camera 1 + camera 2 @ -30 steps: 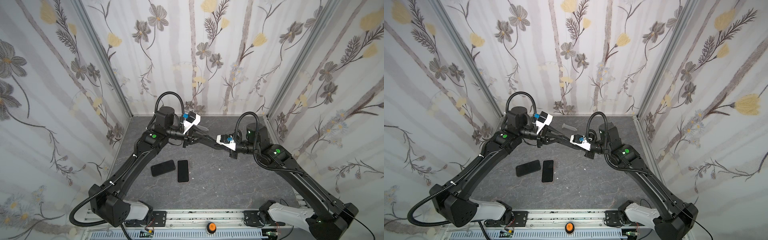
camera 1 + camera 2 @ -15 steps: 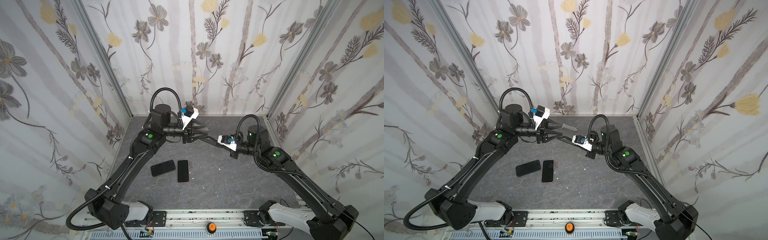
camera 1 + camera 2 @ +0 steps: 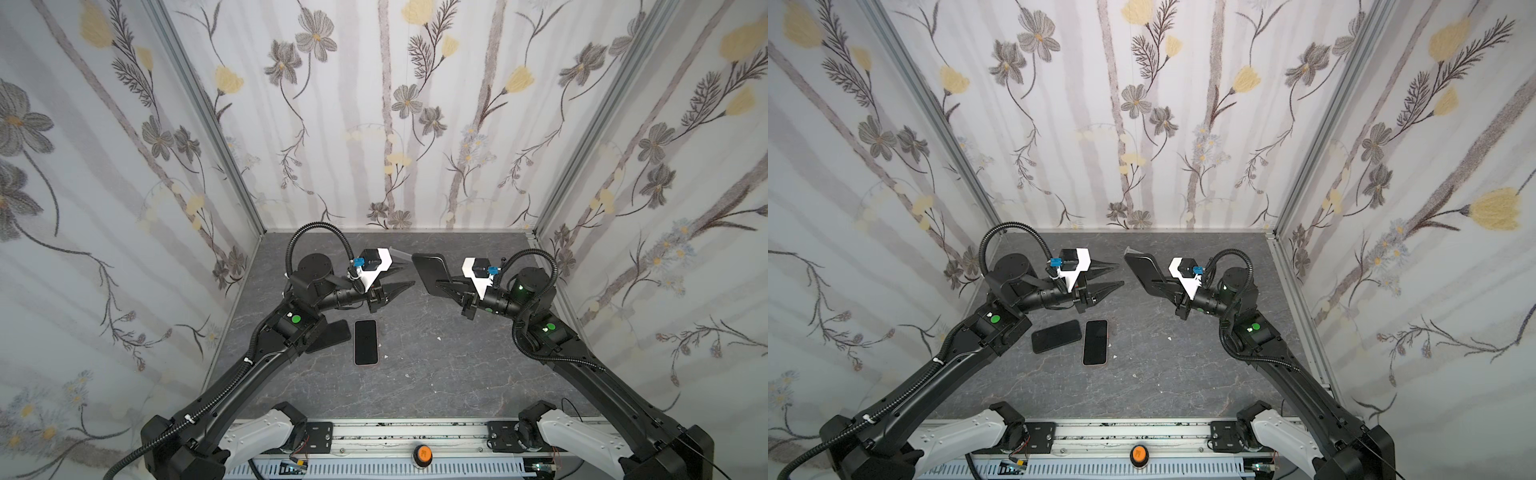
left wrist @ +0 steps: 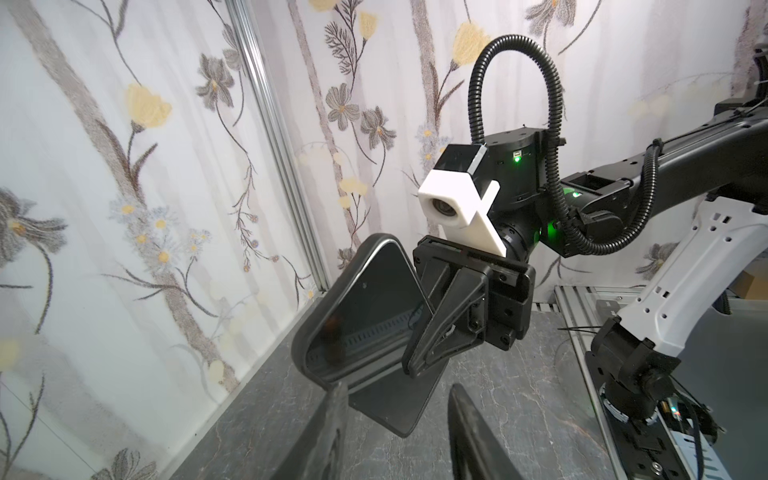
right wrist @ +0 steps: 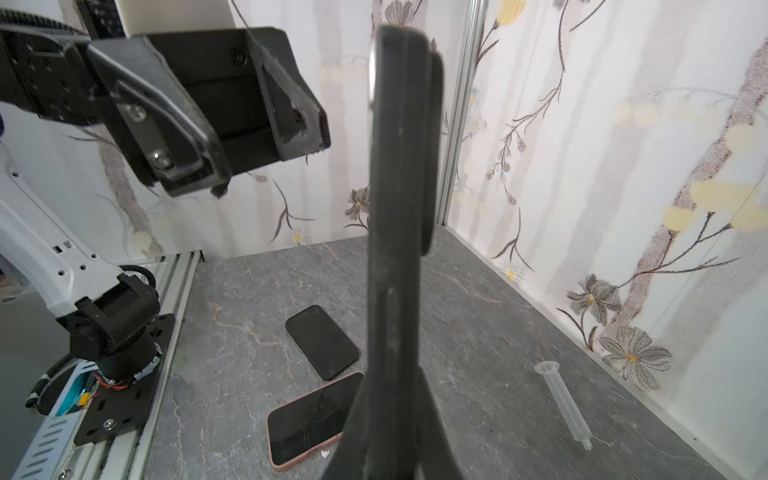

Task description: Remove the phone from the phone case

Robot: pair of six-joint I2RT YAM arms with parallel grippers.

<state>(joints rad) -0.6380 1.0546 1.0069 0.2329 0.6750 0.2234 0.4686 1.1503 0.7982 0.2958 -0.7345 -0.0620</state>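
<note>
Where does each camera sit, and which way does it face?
Top views: high over the front rail, looking down at the table; both arms, open left hand, right hand gripping the cased phone.
Left wrist: on the left arm, facing the right hand; own fingertips show.
Right wrist: on the right arm, sighting along the edge-on cased phone its own fingers clamp, toward the left hand.
Shared: all show the cased phone.

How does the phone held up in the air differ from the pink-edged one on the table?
The held phone sits in a black case, while the pink-edged phone has a pink rim. The held phone is raised, gripped by the right tool; the pink-edged phone lies flat on the table, untouched. Both show dark screens.
</note>
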